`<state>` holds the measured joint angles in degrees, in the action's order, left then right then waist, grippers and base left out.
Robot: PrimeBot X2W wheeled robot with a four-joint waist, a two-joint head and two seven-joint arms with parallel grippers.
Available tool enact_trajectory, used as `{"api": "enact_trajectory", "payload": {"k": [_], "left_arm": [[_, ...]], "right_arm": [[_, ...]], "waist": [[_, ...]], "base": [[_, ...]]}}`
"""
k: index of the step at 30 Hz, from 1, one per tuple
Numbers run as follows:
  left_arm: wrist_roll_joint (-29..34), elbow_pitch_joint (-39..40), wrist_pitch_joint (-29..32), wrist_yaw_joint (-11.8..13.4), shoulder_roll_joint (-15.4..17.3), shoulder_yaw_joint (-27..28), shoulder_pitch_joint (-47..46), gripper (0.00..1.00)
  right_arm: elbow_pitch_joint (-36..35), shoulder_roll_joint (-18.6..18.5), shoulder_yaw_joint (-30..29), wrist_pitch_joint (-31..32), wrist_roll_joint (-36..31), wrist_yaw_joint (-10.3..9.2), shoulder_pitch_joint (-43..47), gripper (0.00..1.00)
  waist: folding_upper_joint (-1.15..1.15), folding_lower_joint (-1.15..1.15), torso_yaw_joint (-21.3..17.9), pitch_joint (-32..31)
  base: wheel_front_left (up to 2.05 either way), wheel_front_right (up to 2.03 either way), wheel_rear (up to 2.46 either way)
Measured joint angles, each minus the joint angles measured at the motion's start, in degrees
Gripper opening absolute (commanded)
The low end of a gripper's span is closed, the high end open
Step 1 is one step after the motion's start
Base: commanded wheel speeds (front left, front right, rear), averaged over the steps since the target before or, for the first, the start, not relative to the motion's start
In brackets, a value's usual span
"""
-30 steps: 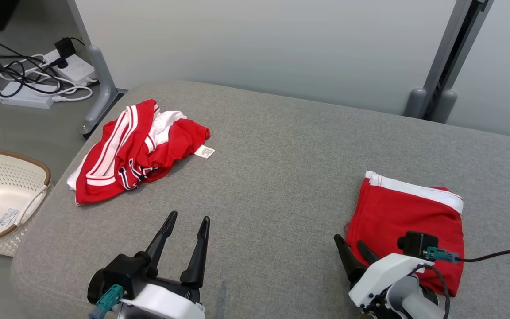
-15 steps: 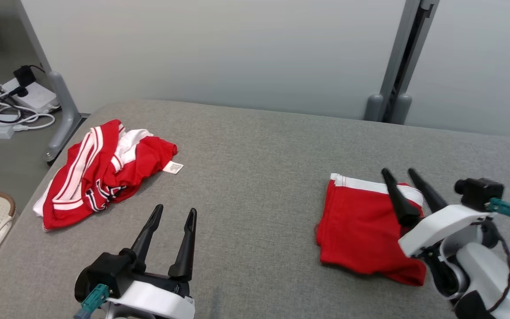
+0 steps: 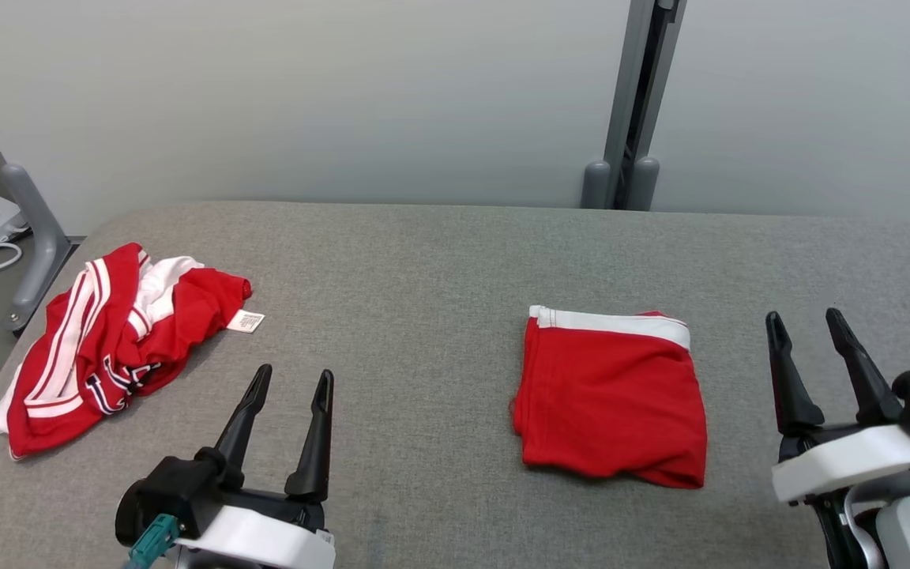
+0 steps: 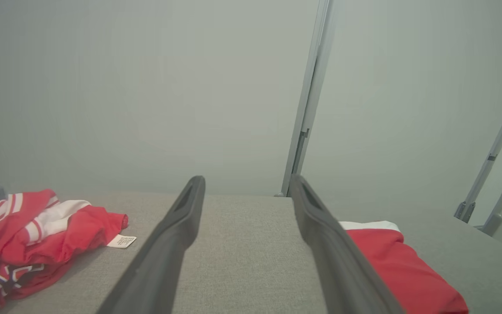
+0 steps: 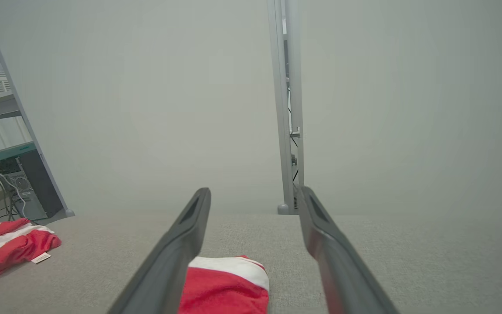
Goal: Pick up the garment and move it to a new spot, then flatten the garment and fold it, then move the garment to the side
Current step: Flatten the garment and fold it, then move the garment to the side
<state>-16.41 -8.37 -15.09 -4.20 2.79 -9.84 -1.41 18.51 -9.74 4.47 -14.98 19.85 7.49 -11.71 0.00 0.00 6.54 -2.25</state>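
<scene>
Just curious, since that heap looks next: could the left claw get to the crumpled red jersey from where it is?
Probably yes. The left claw is open and empty, and the crumpled jersey lies ahead to its left on the grey cushion, with only bare cushion between them.

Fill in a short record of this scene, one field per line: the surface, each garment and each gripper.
surface: grey padded table
folded garment: red with a white band, lying flat, right of centre
crumpled garment: red and white, bunched near the table's left edge, with a white label at its right side
left gripper: open, holding nothing, over bare table
right gripper: open, holding nothing, to the right of the folded garment and apart from it
</scene>
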Motion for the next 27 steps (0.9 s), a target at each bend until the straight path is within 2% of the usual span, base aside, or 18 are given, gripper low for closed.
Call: {"api": "enact_trajectory", "payload": {"k": [10, 27], "left_arm": [[1.4, 0.6, 0.0, 0.7, 0.0, 1.3, 2.0, 1.0], [2.2, 0.5, 0.0, 0.6, 0.0, 0.2, 2.4, 1.0]], "right_arm": [[-1.3, 4.1, -7.2, 0.0, -4.3, 0.0, 5.9, 1.0], [1.0, 5.1, -7.4, 0.0, -4.3, 0.0, 6.4, 1.0]], "waist": [[0.0, 0.0, -1.3, 0.2], [0.0, 0.0, -0.1, 0.5]], "base": [[0.0, 0.0, 0.0], [0.0, 0.0, 0.0]]}}
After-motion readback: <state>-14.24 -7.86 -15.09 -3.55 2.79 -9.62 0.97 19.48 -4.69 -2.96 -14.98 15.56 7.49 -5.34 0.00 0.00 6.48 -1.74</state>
